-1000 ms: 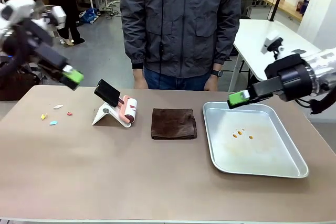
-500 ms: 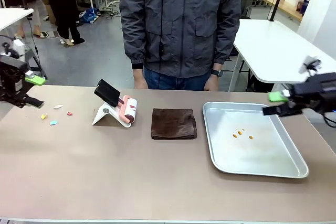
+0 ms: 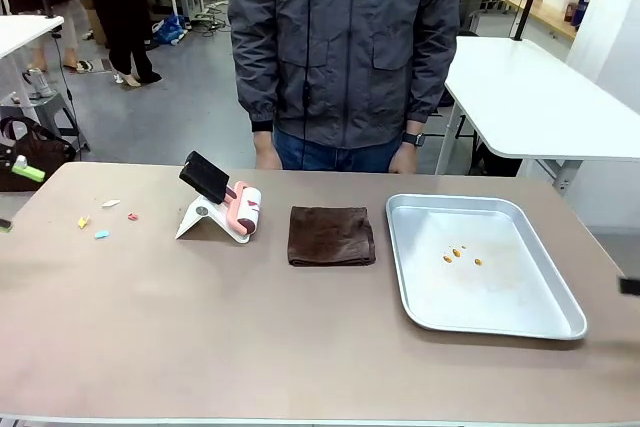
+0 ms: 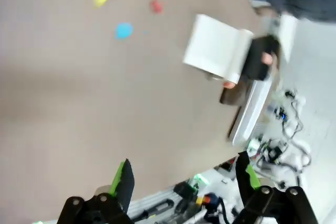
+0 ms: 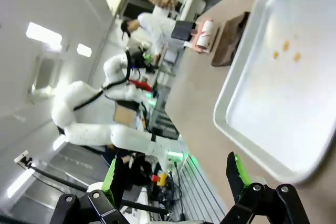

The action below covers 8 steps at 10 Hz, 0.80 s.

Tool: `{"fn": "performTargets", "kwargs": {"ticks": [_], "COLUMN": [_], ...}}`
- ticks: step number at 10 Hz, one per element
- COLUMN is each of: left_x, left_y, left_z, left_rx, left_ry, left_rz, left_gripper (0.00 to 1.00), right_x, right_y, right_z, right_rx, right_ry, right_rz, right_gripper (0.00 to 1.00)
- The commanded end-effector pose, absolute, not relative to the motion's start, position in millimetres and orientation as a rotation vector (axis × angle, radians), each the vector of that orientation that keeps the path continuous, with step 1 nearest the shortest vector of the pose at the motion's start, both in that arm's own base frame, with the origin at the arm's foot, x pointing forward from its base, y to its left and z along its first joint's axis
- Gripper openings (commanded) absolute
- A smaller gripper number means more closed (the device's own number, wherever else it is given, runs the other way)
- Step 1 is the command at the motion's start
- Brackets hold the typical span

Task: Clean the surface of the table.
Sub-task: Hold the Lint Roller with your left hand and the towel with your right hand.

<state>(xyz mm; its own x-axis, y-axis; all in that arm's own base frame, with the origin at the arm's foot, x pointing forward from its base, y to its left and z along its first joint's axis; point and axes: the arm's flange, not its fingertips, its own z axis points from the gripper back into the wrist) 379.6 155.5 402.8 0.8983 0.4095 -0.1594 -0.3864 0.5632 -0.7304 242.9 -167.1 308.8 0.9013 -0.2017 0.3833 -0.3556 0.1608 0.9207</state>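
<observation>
Where the front view looks across, the worktop (image 3: 250,347) spans the frame, matte tan-brown with a pale edge (coloured scraps (image 3: 101,234) dot its left end). Left wrist view: left jaws spread above it. Right wrist view: right jaws spread, empty.

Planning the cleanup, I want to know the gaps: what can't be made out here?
- Orange bits in the tray, front view: too small to identify.
- Coloured scraps on the table: tiny in front view, blurred in left wrist view.
- Table surface under the brown cloth: hidden by the cloth.
</observation>
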Motion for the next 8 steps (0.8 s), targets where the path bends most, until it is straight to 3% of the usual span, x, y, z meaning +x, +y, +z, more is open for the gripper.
{"fn": "performTargets", "kwargs": {"ticks": [1, 2, 8], "left_x": [356, 380, 380], "left_y": [153, 155, 155], "left_z": [407, 403, 403], "left_rx": [-0.846, -0.852, -0.852], "left_ry": [0.017, -0.029, -0.029], "left_rz": [0.603, 0.468, 0.468], "left_gripper": [1.00, 1.00, 1.00], "right_x": [110, 243, 243], "right_y": [-58, -167, -167], "right_z": [272, 309, 309], "right_rx": [1.422, 1.421, 1.421], "right_ry": [-0.546, -0.475, -0.475], "right_rz": [0.060, 0.116, 0.116], "right_gripper": [1.00, 1.00, 1.00]}}
